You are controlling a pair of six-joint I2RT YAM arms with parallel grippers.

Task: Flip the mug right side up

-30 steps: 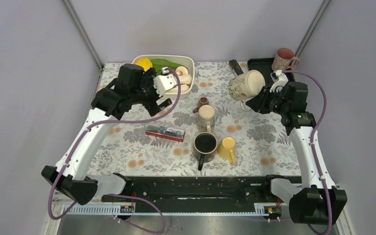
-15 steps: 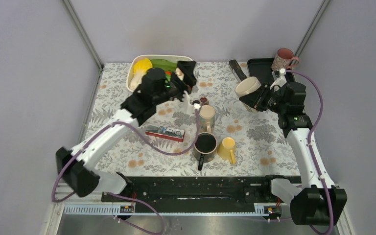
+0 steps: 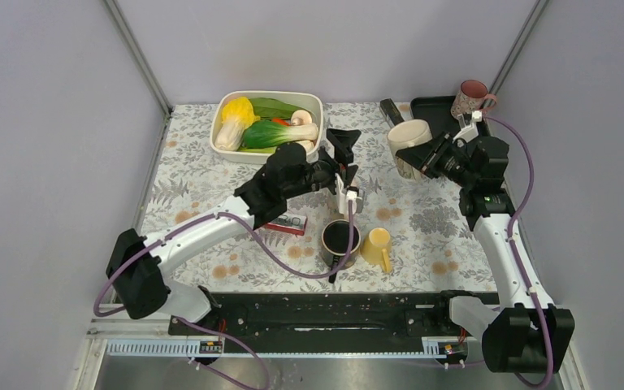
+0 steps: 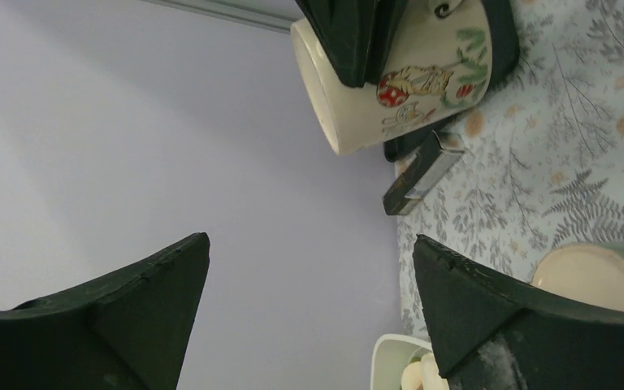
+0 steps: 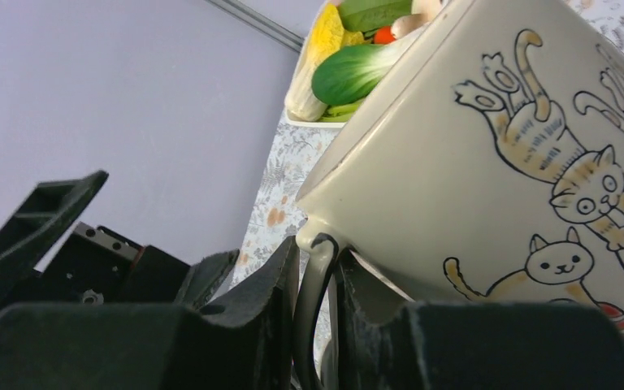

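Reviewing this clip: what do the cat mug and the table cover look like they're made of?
The cat mug is probably glazed ceramic: it has a thick cream wall, a smooth soft sheen, and cat drawings printed on its side. The table cover is likely a printed cloth or vinyl sheet. It lies flat and matte with a floral and leaf pattern, but no weave is visible to settle which.

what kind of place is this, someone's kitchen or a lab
Probably a robot lab test cell dressed as a kitchen table, not a real kitchen: bare grey enclosure walls, a black mounting rail along the near edge, and a floral tablecloth set with mugs and a dish of vegetables.
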